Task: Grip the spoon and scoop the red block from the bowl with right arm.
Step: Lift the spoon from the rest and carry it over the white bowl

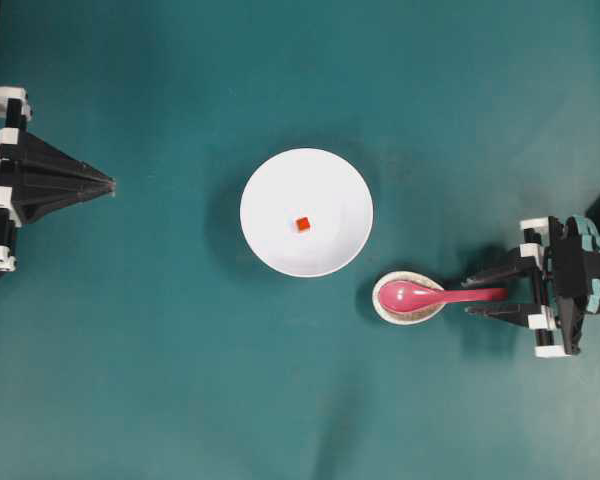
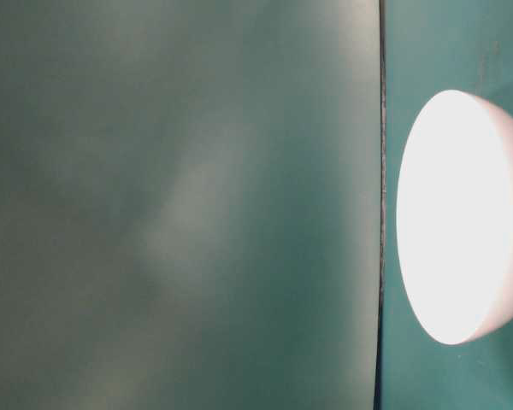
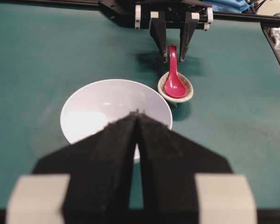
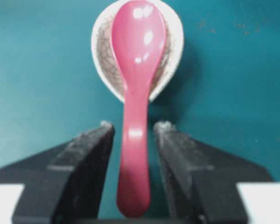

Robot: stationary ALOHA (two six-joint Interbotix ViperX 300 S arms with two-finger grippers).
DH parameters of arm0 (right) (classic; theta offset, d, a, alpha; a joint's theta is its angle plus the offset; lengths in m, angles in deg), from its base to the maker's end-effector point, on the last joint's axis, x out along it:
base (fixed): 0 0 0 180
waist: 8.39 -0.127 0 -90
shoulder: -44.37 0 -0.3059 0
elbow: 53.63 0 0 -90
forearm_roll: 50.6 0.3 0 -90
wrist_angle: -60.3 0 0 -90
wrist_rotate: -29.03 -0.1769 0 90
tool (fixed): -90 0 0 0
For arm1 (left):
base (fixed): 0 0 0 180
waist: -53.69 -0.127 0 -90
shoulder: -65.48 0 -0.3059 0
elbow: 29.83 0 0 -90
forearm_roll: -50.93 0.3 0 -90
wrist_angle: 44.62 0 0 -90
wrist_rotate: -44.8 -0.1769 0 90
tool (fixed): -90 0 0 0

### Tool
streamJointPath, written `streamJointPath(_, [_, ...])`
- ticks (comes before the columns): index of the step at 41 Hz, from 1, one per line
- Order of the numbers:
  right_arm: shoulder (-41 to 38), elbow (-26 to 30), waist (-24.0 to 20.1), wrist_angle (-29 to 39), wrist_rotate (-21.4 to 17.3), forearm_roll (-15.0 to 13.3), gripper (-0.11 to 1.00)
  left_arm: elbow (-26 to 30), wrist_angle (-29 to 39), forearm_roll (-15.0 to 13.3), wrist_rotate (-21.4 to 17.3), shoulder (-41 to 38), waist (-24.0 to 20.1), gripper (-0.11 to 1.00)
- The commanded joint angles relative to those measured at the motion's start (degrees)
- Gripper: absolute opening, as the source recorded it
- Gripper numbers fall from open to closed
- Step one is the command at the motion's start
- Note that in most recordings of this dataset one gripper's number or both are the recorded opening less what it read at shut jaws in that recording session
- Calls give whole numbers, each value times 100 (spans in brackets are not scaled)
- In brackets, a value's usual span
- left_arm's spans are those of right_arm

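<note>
The pink spoon [image 1: 435,294] lies with its scoop in a small speckled beige dish [image 1: 388,311] and its handle pointing right. My right gripper [image 1: 470,295] is open and straddles the handle [image 4: 135,154], with a gap on each side of it [image 4: 134,126]. The white bowl [image 1: 275,185] sits mid-table, left of the spoon, with the tiny red block [image 1: 302,224] at its centre. My left gripper [image 1: 110,184] is shut and empty at the far left, pointing at the bowl [image 3: 107,100]. In the left wrist view its tips [image 3: 137,113] hide the block.
The beige dish [image 4: 175,51] sits a little way off the bowl's lower right rim. Teal table surface surrounds everything. The table-level view shows only the bowl's overexposed side [image 2: 462,213] and a blurred surface.
</note>
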Motion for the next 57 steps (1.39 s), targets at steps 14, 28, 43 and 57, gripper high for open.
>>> streamJointPath(14, [35, -18, -35, -325, 44, 97, 41, 141, 35, 9, 105, -44, -18, 0])
streamJointPath(28, [35, -18, -26, -316, 123, 97, 27, 149, 35, 9, 105, -44, -18, 0])
streamJointPath(43, [571, 185, 70, -316, 211, 97, 24, 149, 35, 9, 105, -44, -18, 0])
streamJointPath(57, [2399, 1230, 1274, 1688, 861, 97, 24, 149, 35, 9, 105, -44, -26, 0])
